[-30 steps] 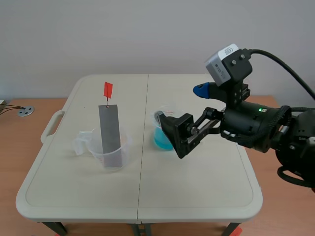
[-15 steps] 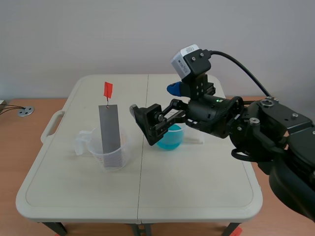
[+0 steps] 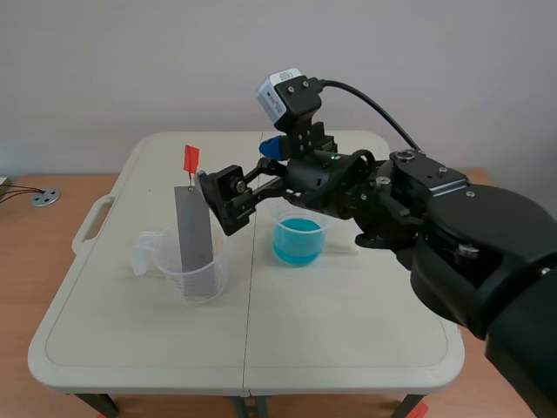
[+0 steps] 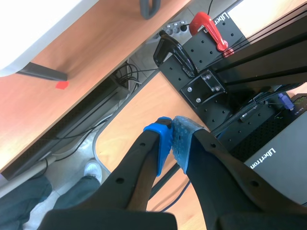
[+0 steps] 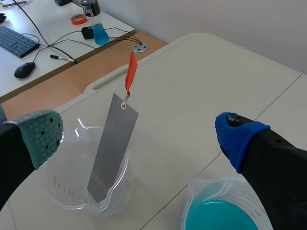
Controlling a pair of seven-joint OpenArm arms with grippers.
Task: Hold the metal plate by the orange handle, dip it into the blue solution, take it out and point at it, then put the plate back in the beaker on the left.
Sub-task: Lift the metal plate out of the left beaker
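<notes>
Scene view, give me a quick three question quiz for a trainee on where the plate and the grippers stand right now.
1. True or false: the metal plate stands in the clear beaker.
2. Pick one: the right gripper is A) open, close to the plate's upper end; B) shut on the plate; C) shut on nothing.
3. Short answer: which gripper has its fingers shut on nothing?

Key
1. True.
2. A.
3. The left gripper, with its pads pressed together away from the table.
</notes>
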